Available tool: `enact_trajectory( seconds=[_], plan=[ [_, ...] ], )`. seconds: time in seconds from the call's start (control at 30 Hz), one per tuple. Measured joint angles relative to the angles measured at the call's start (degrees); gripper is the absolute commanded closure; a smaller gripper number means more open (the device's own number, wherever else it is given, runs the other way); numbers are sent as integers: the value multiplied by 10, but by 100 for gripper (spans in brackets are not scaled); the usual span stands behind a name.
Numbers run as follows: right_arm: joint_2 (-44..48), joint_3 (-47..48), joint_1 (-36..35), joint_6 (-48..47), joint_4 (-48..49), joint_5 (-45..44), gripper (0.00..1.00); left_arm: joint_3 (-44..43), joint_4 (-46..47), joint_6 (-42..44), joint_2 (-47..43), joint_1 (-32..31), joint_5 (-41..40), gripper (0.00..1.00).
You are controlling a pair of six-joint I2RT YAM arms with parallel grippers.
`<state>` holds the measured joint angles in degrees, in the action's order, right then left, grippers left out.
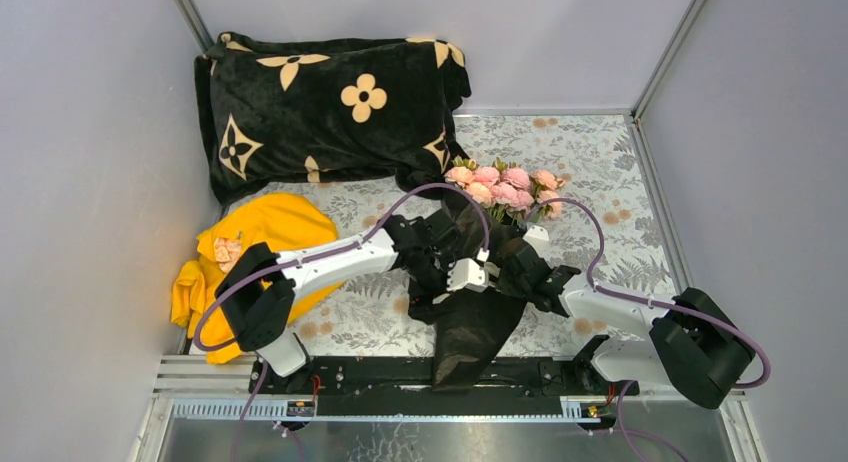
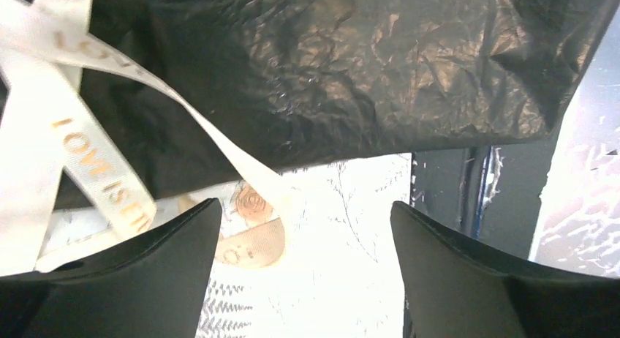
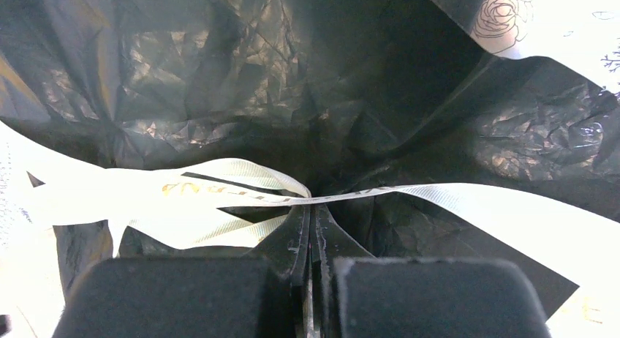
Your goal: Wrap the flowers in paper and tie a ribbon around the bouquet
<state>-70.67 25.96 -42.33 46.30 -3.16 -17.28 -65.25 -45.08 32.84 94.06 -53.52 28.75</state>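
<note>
- Your left end effector [image 2: 305, 206] stands open. Its two black fingers [image 2: 168, 257] are wide apart with nothing between them, just beside the lower edge of the paper [image 2: 365, 60].
- In the left wrist view the ribbon [image 2: 95, 170], cream with gold lettering, lies across the crinkled black sheet. One strand trails down off the sheet toward the gap between the fingers.
- Your right end effector [image 3: 311, 210] is closed, its fingertips pinched on the ribbon where the loops and a long tail meet against the paper.
- From above, both end effectors meet at the waist of the bouquet [image 1: 480, 327]. It lies near the middle of the counter [image 1: 600, 162], and its narrow foot reaches over the black rail [image 1: 380, 377] at the near edge.
- The flowers [image 1: 505, 187] top the cone at its far end, their pink heads pointing away from the arm bases.
- A black blanket [image 1: 330, 102] with tan flower marks sits at the far left.
- A yellow cloth [image 1: 270, 232] lies under and beside the left arm.
</note>
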Motion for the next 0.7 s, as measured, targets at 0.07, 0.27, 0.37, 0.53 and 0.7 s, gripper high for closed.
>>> enact_trajectory(
  seconds=[0.07, 0.27, 0.37, 0.53, 0.7],
  plan=[
    [0, 0, 1, 0, -1, 1, 100, -30, -38, 32, -2, 6, -18, 1],
    [0, 0, 5, -4, -4, 4, 100, -81, -118, 118, -16, 77, -5, 11],
    [0, 0, 5, -7, -4, 4, 100, -90, -113, 115, -14, 132, 2, 60],
    [0, 0, 8, -12, -5, 5, 100, -70, 16, 36, 14, 155, -23, 45],
    [0, 0, 9, -15, -7, 6, 100, -32, 96, 2, 82, 128, -42, 41]
  ],
)
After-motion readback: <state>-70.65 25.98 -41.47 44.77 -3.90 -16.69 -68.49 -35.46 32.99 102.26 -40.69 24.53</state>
